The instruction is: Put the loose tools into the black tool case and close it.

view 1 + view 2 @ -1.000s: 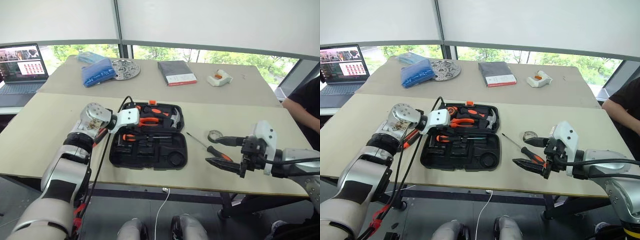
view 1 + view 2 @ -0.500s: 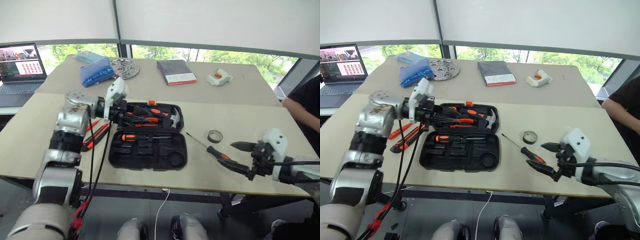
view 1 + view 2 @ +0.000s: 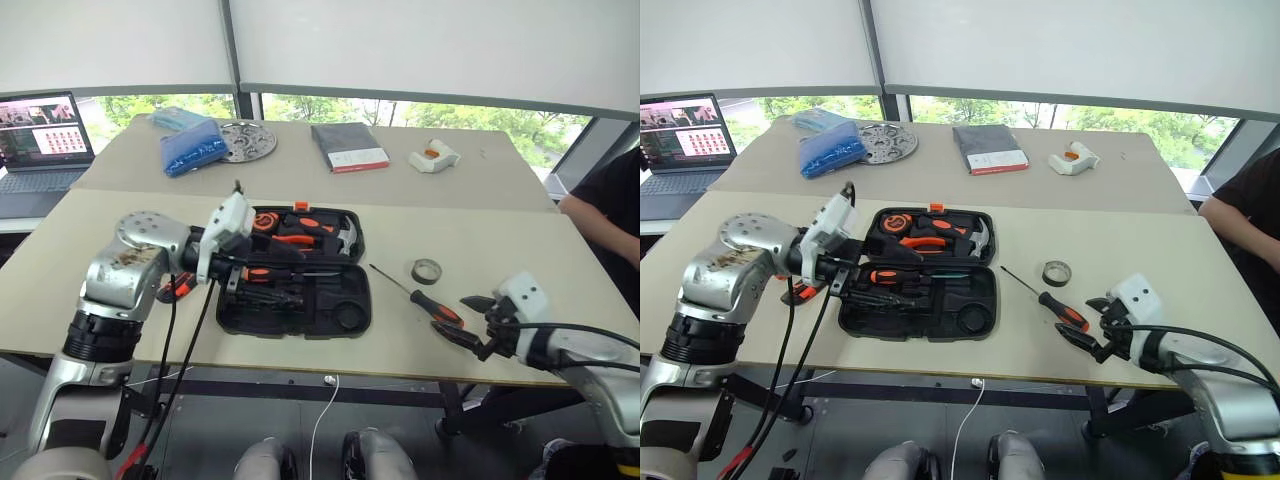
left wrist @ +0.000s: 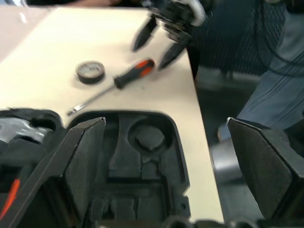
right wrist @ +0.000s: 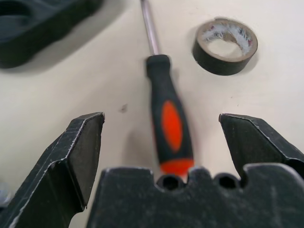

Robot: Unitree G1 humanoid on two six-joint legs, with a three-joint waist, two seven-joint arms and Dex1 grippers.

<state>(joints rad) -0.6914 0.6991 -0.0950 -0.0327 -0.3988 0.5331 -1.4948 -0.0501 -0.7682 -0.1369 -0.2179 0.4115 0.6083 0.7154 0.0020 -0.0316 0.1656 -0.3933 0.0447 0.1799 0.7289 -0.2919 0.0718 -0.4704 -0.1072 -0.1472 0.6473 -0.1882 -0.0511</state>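
Fingers spread wide on my right gripper (image 3: 472, 322) at the near right edge of the table (image 3: 70, 250), nothing between them; the black-and-orange screwdriver (image 5: 168, 118) lies just ahead of it, handle near, shaft pointing far-left toward the case; the grey tape roll (image 3: 427, 270) sits just beyond, apart from the screwdriver; centre table, I see the black tool case (image 3: 340, 318) lying open, pliers (image 3: 300, 238) and hammer (image 3: 345, 236) in the far half, another screwdriver (image 3: 270, 273) across the middle; my left gripper (image 3: 238, 268) hangs over the case's left side, fingers parted, empty; far table holds a laptop (image 3: 40, 140), a blue bag (image 3: 195, 145) and a grey book (image 3: 348, 147).
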